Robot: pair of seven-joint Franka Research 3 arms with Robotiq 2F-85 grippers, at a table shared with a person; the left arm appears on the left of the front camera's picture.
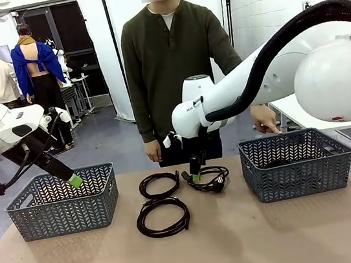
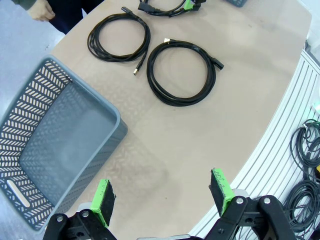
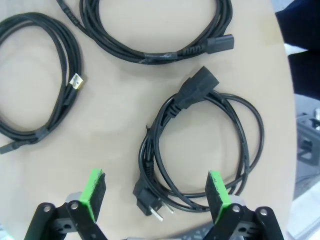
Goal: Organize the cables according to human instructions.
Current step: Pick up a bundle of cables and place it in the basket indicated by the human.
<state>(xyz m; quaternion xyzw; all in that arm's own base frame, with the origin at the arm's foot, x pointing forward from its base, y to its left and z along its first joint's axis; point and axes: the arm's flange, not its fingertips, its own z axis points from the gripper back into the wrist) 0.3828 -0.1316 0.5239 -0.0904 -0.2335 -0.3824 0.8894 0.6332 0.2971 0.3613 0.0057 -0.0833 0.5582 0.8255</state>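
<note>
Left basket; right basket; three cables between, on the table.

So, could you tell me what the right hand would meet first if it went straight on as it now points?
Probably the coiled cable with the chunky plug, lying between the open fingers of the right hand; nothing shows in between.
</note>
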